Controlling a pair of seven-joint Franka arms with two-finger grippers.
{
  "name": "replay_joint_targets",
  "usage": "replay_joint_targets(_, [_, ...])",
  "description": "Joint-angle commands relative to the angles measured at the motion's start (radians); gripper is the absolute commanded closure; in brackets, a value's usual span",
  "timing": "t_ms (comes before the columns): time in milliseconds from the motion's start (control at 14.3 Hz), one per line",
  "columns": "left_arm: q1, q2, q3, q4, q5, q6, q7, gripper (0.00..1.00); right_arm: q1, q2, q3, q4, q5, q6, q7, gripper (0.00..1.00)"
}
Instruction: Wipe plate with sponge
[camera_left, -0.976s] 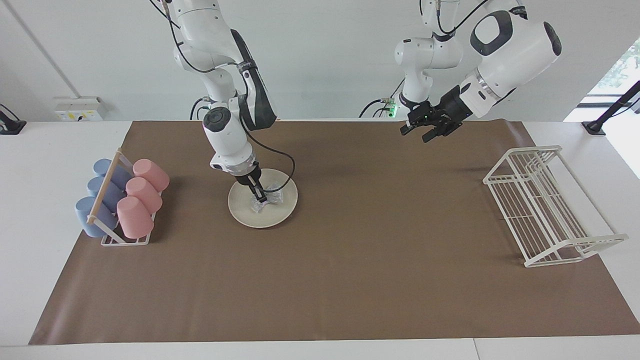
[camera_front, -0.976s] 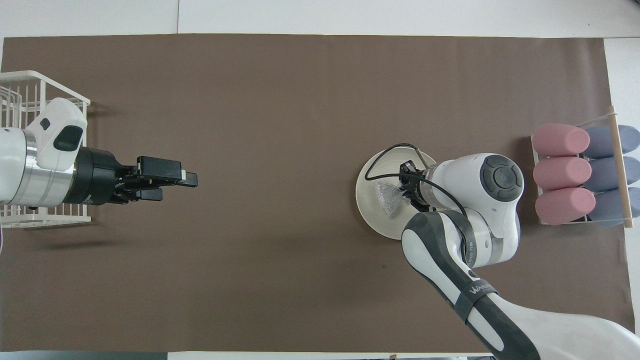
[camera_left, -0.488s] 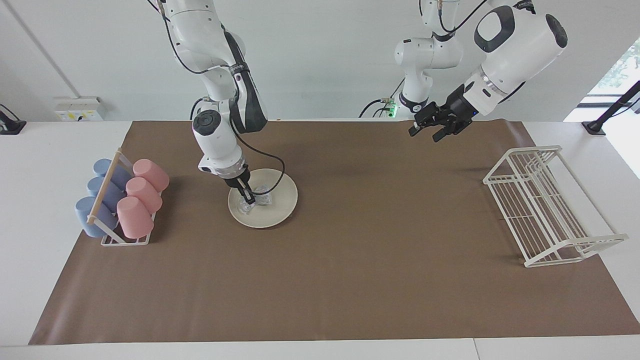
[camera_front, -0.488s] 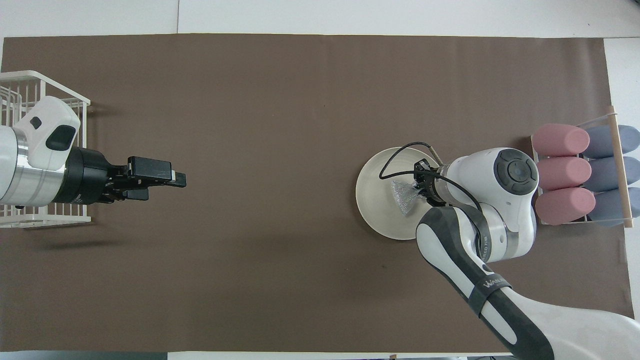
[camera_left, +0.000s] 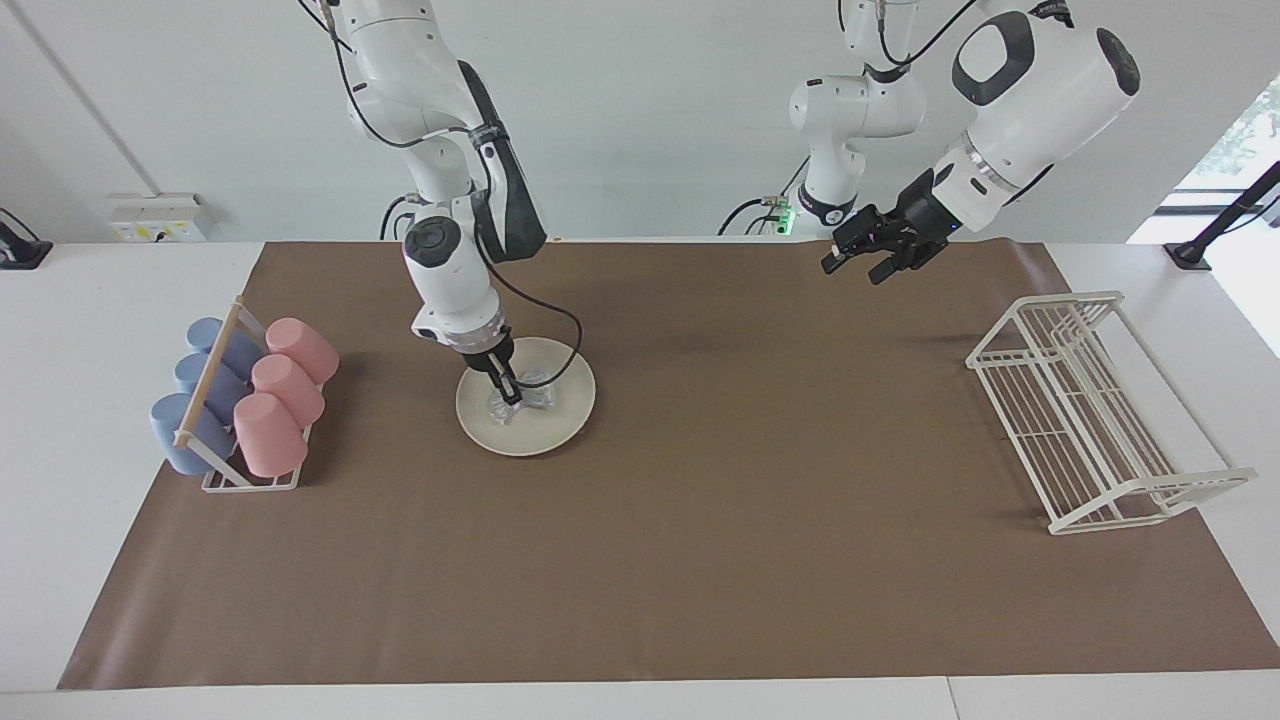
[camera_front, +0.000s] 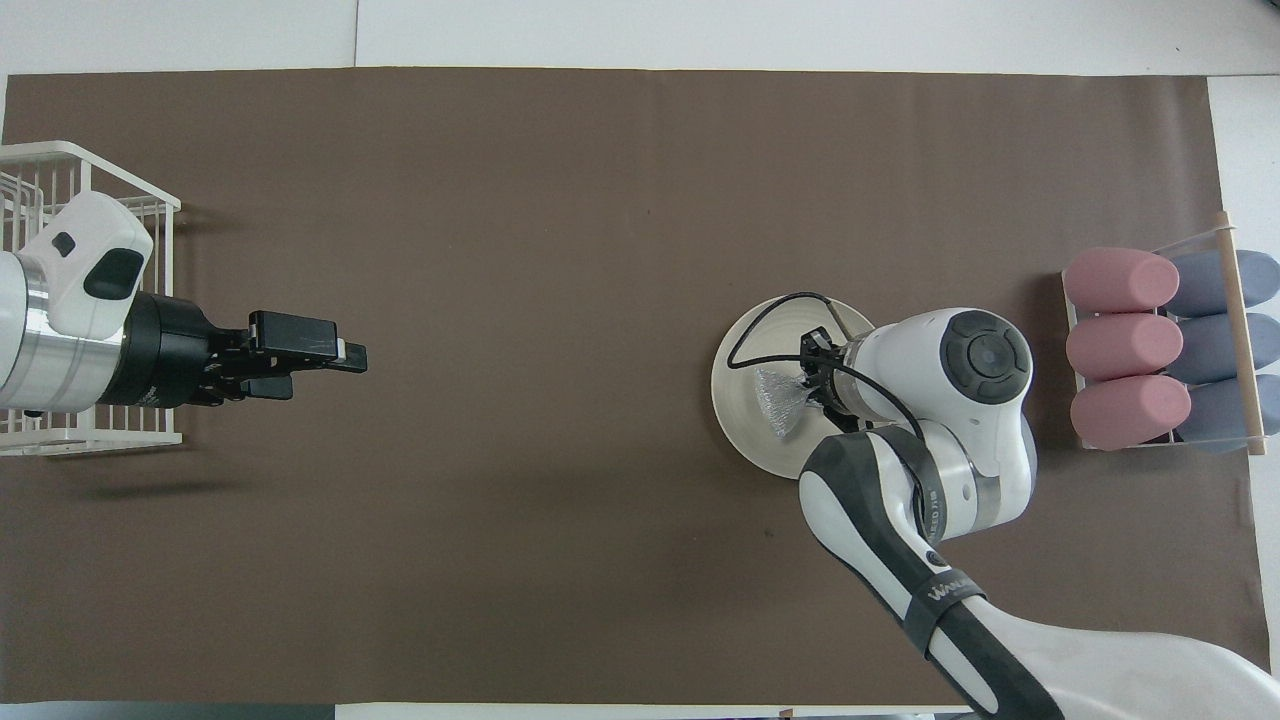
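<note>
Right pincer (camera_left: 510, 392) was pinched tight on the sponge (camera_left: 524, 402), pressed onto the plate (camera_left: 563, 420) near the cup rack; left pincer (camera_left: 868, 262) idled wide. Sponge probably squishy and light, so top-grab suited it

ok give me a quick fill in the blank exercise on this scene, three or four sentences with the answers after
1. The right gripper is shut on the ____, pressing it onto the plate.
2. The left gripper is ____ and holds nothing, up over the brown mat.
3. The rack beside the plate holds three blue cups and three ____ cups.
4. The white wire rack stands at the ____ arm's end of the table.

Missing words: sponge; open; pink; left
</note>
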Motion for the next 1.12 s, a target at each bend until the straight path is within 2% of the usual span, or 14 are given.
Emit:
replay_joint_targets(0, [0.009, -0.005, -0.003, 0.009, 0.021, -0.018, -0.011, 0.0, 0.042, 0.039, 0.008, 0.0, -0.016, 0.039, 0.107, 1.0])
replay_joint_targets(139, [0.009, -0.006, -0.003, 0.009, 0.022, -0.018, -0.011, 0.0, 0.078, 0.042, 0.006, 0.02, -0.016, 0.039, 0.156, 1.0])
replay_joint_targets(349, [0.009, -0.005, -0.003, 0.009, 0.022, -0.018, -0.011, 0.0, 0.054, 0.042, 0.005, 0.013, -0.016, 0.033, 0.115, 1.0])
replay_joint_targets(837, [0.009, -0.005, -0.003, 0.009, 0.021, -0.018, -0.011, 0.0, -0.136, 0.037, 0.003, -0.004, -0.019, 0.01, -0.18, 1.0])
replay_joint_targets(1046, [0.008, -0.006, -0.003, 0.009, 0.021, -0.018, -0.011, 0.0, -0.161, 0.037, 0.003, -0.004, -0.019, 0.002, -0.212, 1.0])
